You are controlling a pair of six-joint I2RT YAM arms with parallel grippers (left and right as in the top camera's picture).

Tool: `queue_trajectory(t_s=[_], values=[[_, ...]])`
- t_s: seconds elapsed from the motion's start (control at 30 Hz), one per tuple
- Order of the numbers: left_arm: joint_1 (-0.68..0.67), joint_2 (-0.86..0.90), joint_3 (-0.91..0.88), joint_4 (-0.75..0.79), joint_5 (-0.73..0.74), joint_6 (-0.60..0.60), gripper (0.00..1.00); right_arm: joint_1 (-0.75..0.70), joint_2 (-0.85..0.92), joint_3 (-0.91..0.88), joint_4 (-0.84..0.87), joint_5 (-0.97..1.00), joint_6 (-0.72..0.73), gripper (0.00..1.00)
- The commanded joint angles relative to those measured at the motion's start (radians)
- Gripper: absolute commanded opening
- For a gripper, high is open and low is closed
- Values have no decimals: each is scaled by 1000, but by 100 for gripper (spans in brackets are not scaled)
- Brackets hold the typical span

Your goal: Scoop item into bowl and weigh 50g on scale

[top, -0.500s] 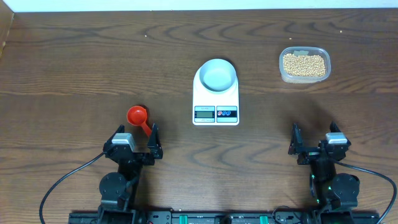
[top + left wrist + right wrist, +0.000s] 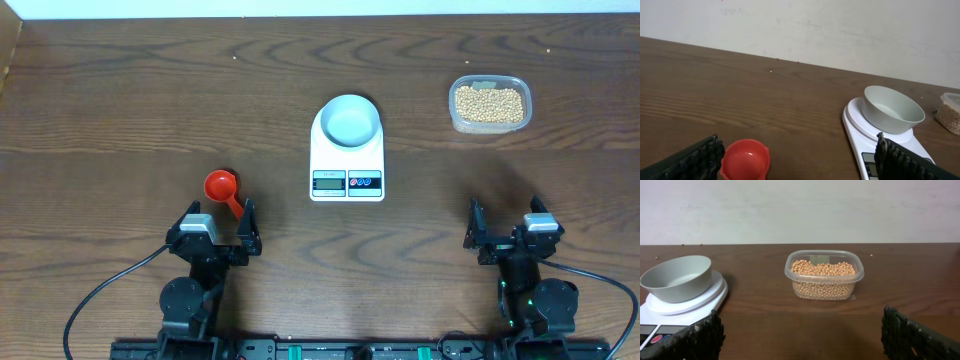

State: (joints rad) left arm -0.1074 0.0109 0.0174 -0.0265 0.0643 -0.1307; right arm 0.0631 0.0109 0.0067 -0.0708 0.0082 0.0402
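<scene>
**While both of my grippers wait open, the beans lie unscooped in their tub**

As nothing is yet in hand, my left gripper [image 2: 219, 220] and right gripper [image 2: 507, 224] both hang with jaws spread wide, nearer to me than the scale [image 2: 347, 160], one to each side of it. The bowl [image 2: 350, 122] sits empty on the scale's round platform. The beans [image 2: 488, 104] fill a clear plastic tub [image 2: 490, 129] to the right of the scale and level with its far end. A red scoop [image 2: 224, 190] lies on the table [image 2: 120, 110] to the left of the scale, its handle running back toward my left gripper.

Handling, as I judge it: the beans are small, hard, round and smooth, so they will roll and bounce and cannot be pinched; they must be carried in the scoop and tipped in gently. The scoop looks like light, stiff plastic; its handle is the place to take hold, the cup kept level. The bowl seems light and may slide on the scale if nudged.

Writing: the scale shows a small display and three round buttons, but no digits, brand or label can be read.
</scene>
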Motion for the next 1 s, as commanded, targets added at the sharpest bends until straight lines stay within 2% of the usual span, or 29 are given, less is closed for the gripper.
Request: queue_trajectory(t_s=[0.0,0.73,0.83,0.97], values=[[3,-5,-13,-40,-5,1,98,-3,-6,-1,-5,8,-12,99],[3,-5,-13,-40,-5,2,98,-3,-6,-1,-5,8,-12,99],[4,-5,-13,-41,-71,3,98,-3,-6,-1,-5,8,-12,99],[4,-5,-13,-44,-80,2,98,-3,-6,-1,-5,8,-12,99]])
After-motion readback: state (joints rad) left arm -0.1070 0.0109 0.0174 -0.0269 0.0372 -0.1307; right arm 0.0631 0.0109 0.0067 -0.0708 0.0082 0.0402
